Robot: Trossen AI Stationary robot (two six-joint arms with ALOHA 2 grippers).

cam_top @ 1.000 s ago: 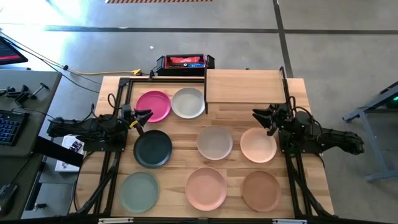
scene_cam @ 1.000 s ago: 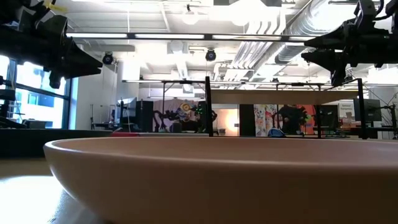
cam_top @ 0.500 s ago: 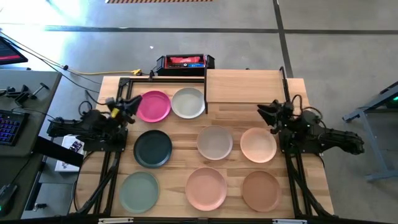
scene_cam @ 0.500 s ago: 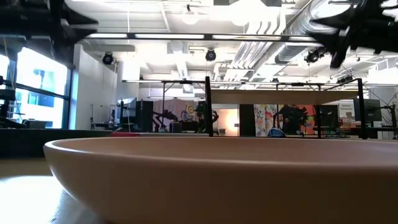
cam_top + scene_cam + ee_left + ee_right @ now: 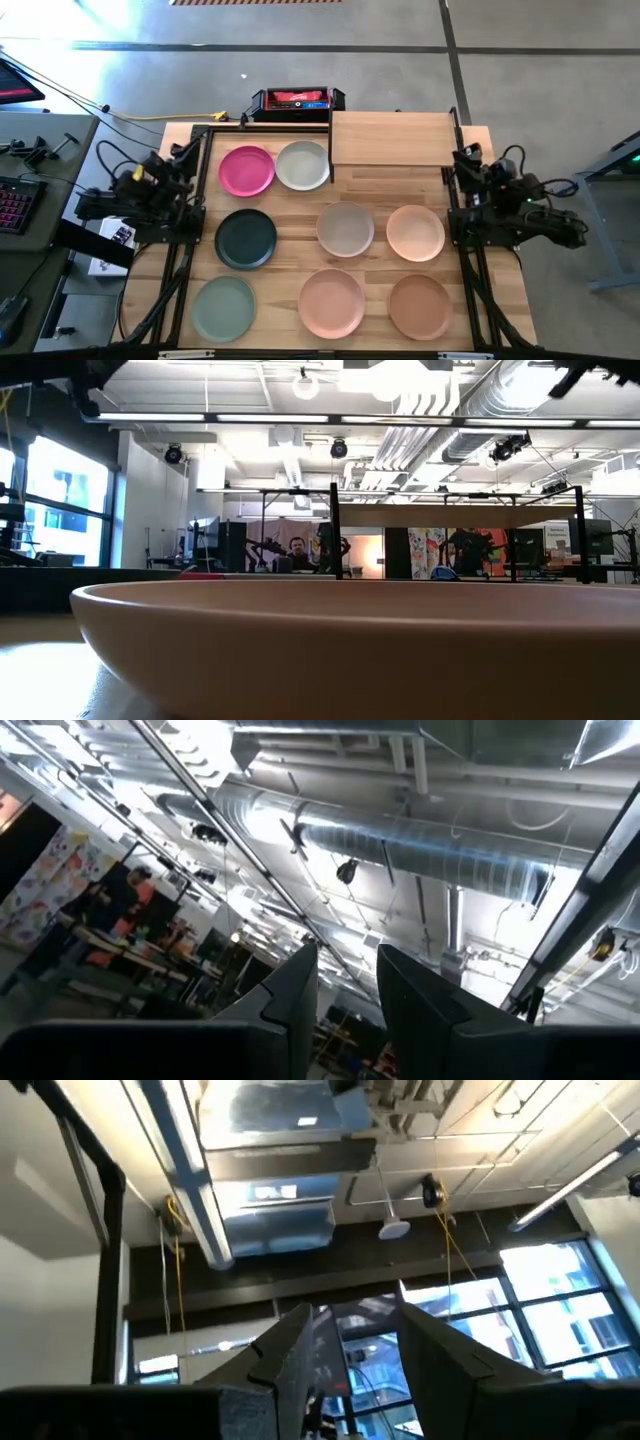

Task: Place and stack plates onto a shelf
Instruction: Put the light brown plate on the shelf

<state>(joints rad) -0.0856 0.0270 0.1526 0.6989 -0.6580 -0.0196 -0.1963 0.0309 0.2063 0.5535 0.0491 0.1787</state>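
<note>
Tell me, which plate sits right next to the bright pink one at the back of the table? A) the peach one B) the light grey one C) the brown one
B: in the high view the round light grey plate lies beside the round magenta plate, left of the raised light-wood shelf.

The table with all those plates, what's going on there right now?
Nothing is being handled at the moment. Eight plates lie singly on the table, from the magenta plate at the back to the brown plate in front. The shelf holds none yet. The left gripper is raised at the table's left edge and the right gripper at the right edge; both are slightly open, empty and pointed at the ceiling.
</note>
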